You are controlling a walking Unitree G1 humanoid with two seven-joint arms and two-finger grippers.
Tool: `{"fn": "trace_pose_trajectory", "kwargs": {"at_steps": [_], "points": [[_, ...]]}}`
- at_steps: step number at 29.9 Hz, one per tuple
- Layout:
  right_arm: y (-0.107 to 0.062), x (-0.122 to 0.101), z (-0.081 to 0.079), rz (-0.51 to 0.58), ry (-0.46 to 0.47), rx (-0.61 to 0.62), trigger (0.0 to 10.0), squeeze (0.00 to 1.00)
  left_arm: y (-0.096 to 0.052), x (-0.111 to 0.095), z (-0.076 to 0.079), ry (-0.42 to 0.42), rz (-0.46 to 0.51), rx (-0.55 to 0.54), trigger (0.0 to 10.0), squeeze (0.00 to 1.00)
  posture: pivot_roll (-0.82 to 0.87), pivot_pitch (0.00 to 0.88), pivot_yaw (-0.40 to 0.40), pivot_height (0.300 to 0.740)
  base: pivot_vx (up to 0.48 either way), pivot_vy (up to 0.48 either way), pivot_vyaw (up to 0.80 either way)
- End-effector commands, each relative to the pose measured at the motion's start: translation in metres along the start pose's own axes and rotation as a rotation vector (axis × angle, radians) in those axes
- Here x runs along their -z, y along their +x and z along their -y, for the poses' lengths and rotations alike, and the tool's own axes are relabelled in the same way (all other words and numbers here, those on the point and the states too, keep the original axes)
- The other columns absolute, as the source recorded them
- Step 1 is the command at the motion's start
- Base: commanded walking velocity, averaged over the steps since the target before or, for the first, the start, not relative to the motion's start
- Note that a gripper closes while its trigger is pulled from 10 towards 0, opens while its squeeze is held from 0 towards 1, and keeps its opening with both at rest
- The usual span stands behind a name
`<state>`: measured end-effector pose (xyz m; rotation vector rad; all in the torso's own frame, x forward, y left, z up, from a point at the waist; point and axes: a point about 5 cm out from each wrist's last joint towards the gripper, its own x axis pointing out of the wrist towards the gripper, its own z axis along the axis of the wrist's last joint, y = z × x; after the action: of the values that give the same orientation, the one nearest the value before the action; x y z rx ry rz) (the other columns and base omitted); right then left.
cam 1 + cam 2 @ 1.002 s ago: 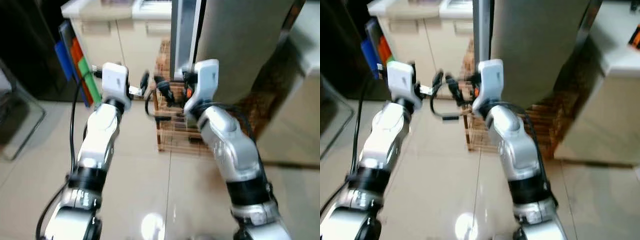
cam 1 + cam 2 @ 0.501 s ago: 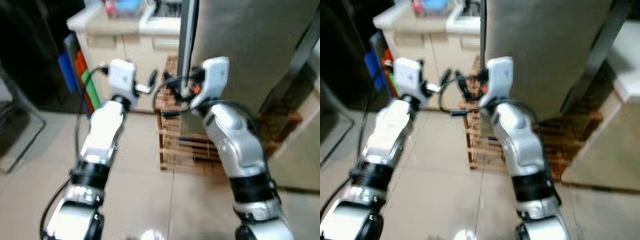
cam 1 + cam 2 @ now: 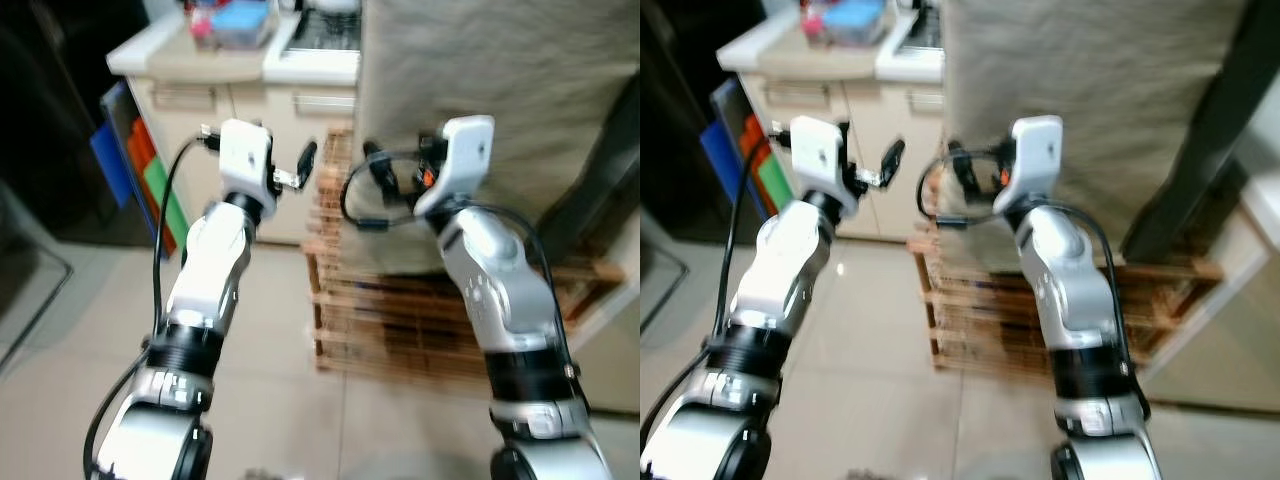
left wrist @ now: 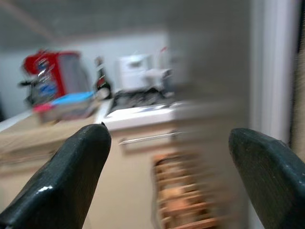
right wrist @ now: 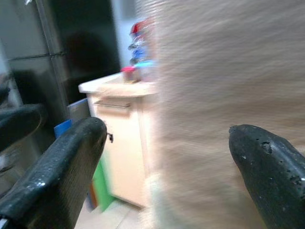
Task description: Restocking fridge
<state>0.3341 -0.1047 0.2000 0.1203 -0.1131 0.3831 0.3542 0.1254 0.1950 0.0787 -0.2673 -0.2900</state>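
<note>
1. Straight ahead of the robot, filling the upper right of the head views, stands the fridge [image 3: 500, 90]: tall grey body, blurred. It sits on a slatted wooden pallet [image 3: 400, 320] on the tiled floor [image 3: 60, 380].
2. Left gripper [image 4: 171, 171] is raised in front of the chest, fingers spread wide w/ nothing between them. It points toward the fridge's left edge and the cabinet beside it.
3. Right gripper [image 5: 181, 167] is raised at abt the same height, close to the fridge front, fingers also wide apart and empty. Fridge surface fills the space past its fingers in the right wrist view.
4. Black cable [image 3: 360, 200] loops between the two wrists.
5. Left of the fridge: cream cabinet [image 3: 270, 130] w/ a pale desk top [image 3: 160, 50]. On it a box w/ blue lid [image 3: 240, 20], and in the left wrist view a red appliance [image 4: 47, 78]; both blurred.
6. Blue, orange and green flat boards [image 3: 140, 170] lean against the cabinet's left side.
7. Far left is dark; can't tell what is there.
</note>
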Motion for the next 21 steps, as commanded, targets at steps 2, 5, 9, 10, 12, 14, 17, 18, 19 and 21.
{"fn": "trace_pose_trajectory", "kwargs": {"at_steps": [2,5,9,10,12,14,17,18,19,21], "points": [[-0.004,0.002,0.018,-0.009,-0.022,0.068,10.0,0.0,0.001,-0.004,0.01,-0.008,0.017,0.039,10.0,0.0,-0.23,0.0,0.046,0.74,0.463,0.0,0.0],[-0.003,0.004,0.021,-0.019,-0.022,0.078,10.0,0.0,0.001,-0.004,0.011,-0.014,0.019,0.042,10.0,0.0,-0.21,0.0,0.028,0.74,0.463,0.0,0.0],[0.002,0.005,0.017,-0.026,-0.022,0.058,10.0,0.0,-0.004,-0.007,0.008,-0.026,0.041,0.024,10.0,0.0,-0.2,0.0,0.008,0.74,0.46,0.0,0.0],[0.004,0.004,0.015,-0.027,-0.026,0.045,10.0,0.0,-0.006,-0.007,0.009,-0.018,0.046,0.025,10.0,0.0,-0.2,0.0,0.008,0.74,0.0,0.0,0.0],[0.006,0.003,0.013,-0.024,-0.025,0.039,10.0,0.0,-0.006,-0.006,0.01,-0.016,0.039,0.027,10.0,0.0,-0.19,0.0,0.002,0.74,0.0,0.0,0.0],[0.006,0.003,0.012,-0.022,-0.024,0.037,10.0,0.0,-0.007,-0.006,0.011,-0.034,0.045,0.035,10.0,0.0,-0.19,0.0,-0.003,0.74,0.0,0.0,0.0],[0.007,0.003,0.01,-0.034,-0.032,0.024,10.0,0.0,-0.009,-0.009,0.017,-0.093,0.064,0.071,10.0,0.0,-0.19,0.001,-0.004,0.74,0.0,0.0,0.0],[0.007,0.004,0.011,-0.035,-0.032,0.025,10.0,0.0,-0.009,-0.009,0.019,-0.102,0.063,0.08,10.0,0.0,-0.2,0.005,0.002,0.74,0.0,0.48,-0.68],[0.007,0.004,0.011,-0.035,-0.032,0.025,10.0,0.0,-0.009,-0.009,0.019,-0.102,0.063,0.08,10.0,0.0,-0.2,0.005,0.002,0.74,0.0,0.48,-0.68],[0.004,0.006,0.012,-0.034,-0.026,0.042,10.0,0.0,-0.009,-0.009,0.021,-0.112,0.055,0.091,10.0,0.0,-0.22,0.011,0.019,0.74,0.0,0.48,-0.68]]}}
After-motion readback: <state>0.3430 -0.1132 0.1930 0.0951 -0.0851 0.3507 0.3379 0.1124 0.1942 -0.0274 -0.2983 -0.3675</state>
